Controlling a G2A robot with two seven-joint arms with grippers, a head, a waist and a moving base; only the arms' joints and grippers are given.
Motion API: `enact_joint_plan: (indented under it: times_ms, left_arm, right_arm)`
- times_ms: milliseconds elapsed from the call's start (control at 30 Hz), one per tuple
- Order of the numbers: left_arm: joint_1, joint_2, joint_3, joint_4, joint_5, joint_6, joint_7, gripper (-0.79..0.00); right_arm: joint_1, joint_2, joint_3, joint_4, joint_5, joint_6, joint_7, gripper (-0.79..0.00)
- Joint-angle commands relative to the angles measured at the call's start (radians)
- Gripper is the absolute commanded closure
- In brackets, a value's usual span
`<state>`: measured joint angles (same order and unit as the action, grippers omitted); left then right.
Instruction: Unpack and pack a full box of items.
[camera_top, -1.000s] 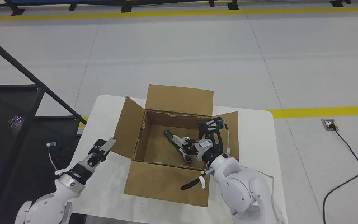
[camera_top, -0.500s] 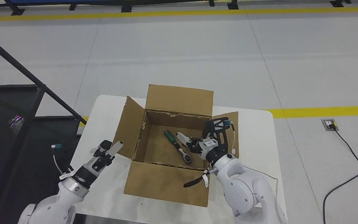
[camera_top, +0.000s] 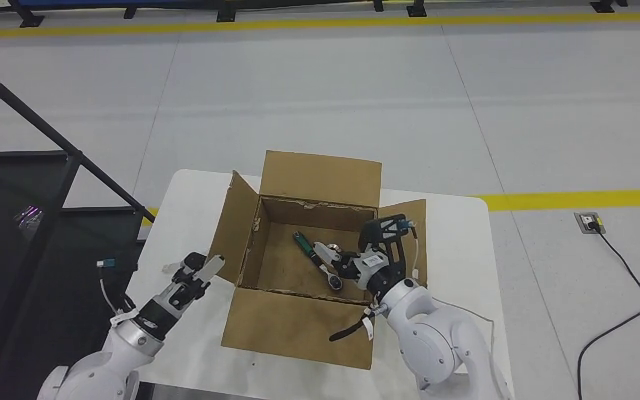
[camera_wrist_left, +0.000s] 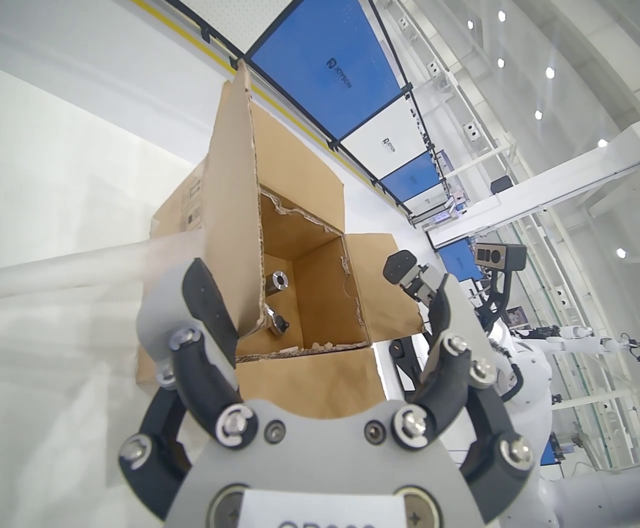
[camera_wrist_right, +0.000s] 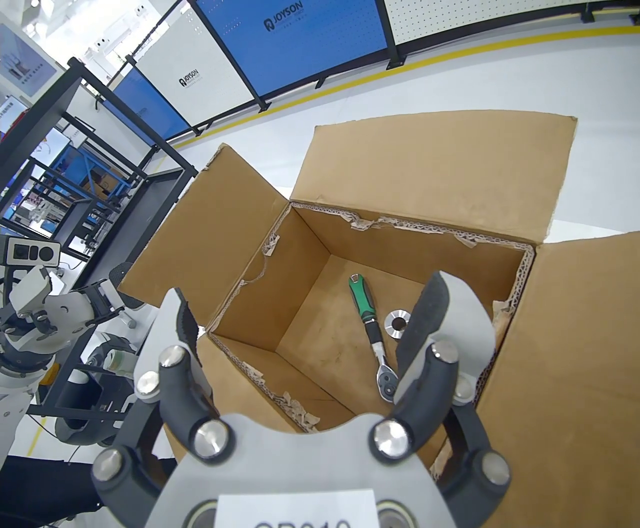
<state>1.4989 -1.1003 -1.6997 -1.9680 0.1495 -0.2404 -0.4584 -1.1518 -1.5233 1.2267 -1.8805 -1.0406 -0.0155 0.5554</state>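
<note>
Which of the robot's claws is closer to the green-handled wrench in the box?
The right. The right gripper hangs open above the box opening, close over the wrench; the left gripper sits outside the box, by its side flap.

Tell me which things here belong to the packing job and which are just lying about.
Job: cardboard box; ratchet wrench and metal socket inside it; left gripper and right gripper, both open.
Lying about: black rack beside the table; floor outlet.
</note>
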Motion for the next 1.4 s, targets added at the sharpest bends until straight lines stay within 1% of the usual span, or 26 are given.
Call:
enact_joint_plan:
  times_ms: [0, 200, 300, 433, 567, 733, 800, 867, 967, 1067, 1167, 1267, 1367]
  left_arm:
    - [0.0, 0.0, 0.003, 0.002, -0.01, 0.002, -0.002, -0.785]
    - [-0.016, 0.001, 0.015, 0.008, -0.039, 0.006, -0.031, -0.785]
    - [-0.032, 0.001, 0.043, 0.008, -0.028, 0.008, -0.053, -0.785]
    - [-0.065, 0.0, 0.097, 0.017, -0.008, 0.017, -0.087, -0.785]
    - [-0.106, -0.002, 0.157, 0.044, 0.005, 0.036, -0.117, -0.785]
    - [-0.153, -0.004, 0.214, 0.084, 0.032, 0.059, -0.144, -0.785]
    - [-0.168, -0.005, 0.232, 0.099, 0.043, 0.065, -0.148, -0.785]
    - [-0.181, -0.005, 0.245, 0.112, 0.051, 0.073, -0.151, -0.785]
    - [-0.198, -0.006, 0.26, 0.131, 0.059, 0.08, -0.153, -0.785]
    - [-0.211, -0.007, 0.27, 0.145, 0.065, 0.086, -0.154, -0.785]
    - [-0.216, -0.006, 0.269, 0.149, 0.063, 0.089, -0.148, -0.785]
    - [-0.21, -0.005, 0.257, 0.141, 0.055, 0.086, -0.14, -0.785]
    - [-0.197, -0.003, 0.235, 0.125, 0.046, 0.079, -0.132, -0.785]
  right_arm:
    - [0.0, 0.001, -0.001, 0.002, 0.003, -0.003, -0.003, -0.785]
    - [-0.016, 0.005, 0.013, -0.011, 0.041, -0.014, -0.039, -0.785]
    - [-0.043, 0.01, 0.051, -0.039, 0.085, -0.029, -0.071, -0.785]
    - [-0.115, 0.021, 0.141, -0.106, 0.212, -0.088, -0.096, -0.785]
    - [-0.186, 0.036, 0.26, -0.154, 0.341, -0.148, -0.065, -0.785]
    - [-0.258, 0.051, 0.394, -0.167, 0.474, -0.184, -0.049, -0.785]
    - [-0.27, 0.057, 0.43, -0.153, 0.523, -0.186, -0.019, -0.785]
    - [-0.265, 0.063, 0.454, -0.127, 0.558, -0.18, 0.032, -0.785]
    - [-0.226, 0.073, 0.466, -0.076, 0.608, -0.176, 0.121, -0.785]
    - [-0.173, 0.085, 0.465, -0.015, 0.659, -0.214, 0.226, -0.785]
    - [-0.121, 0.095, 0.448, 0.026, 0.733, -0.288, 0.314, -0.785]
    - [-0.074, 0.103, 0.429, 0.062, 0.818, -0.358, 0.381, -0.785]
    - [-0.016, 0.11, 0.39, 0.101, 0.866, -0.386, 0.437, -0.785]
